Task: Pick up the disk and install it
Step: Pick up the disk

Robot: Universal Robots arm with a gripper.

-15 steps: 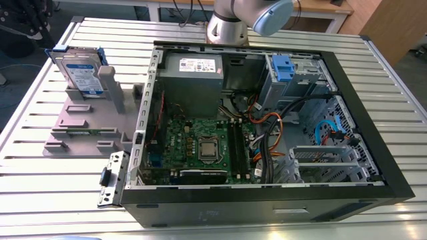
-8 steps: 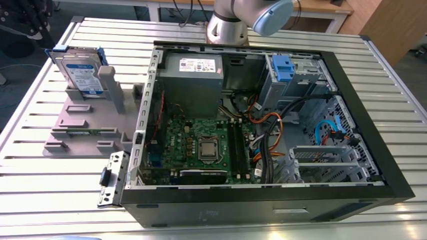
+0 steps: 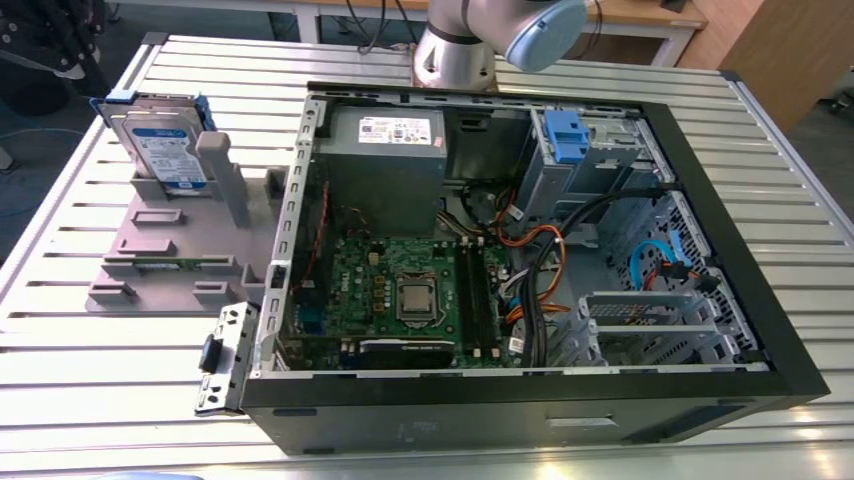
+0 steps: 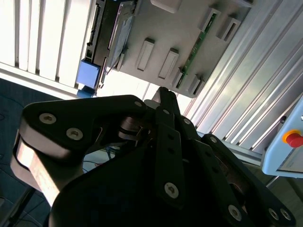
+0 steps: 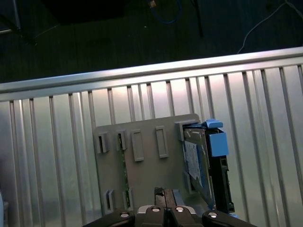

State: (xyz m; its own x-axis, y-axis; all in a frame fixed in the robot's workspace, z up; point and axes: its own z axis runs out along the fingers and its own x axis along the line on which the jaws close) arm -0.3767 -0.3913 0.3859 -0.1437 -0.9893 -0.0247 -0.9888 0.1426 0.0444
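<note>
Disk (image 3: 167, 140) stood on edge in a grey holder (image 3: 174, 250) on the table (image 3: 80, 400), at the exterior view's left of the case (image 3: 534, 405). In the first wrist view the gripper (image 5: 161, 191), drawn together and empty, is seen above the holder, with the disk offset to one side of its tips.

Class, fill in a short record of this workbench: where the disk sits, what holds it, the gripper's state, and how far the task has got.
disk: standing on edge in the grey holder, at the exterior view's left
computer case: open, motherboard exposed, beside the holder
gripper: over the holder, shut, holding nothing
task state: disk not yet picked up
surface: slatted metal table
</note>
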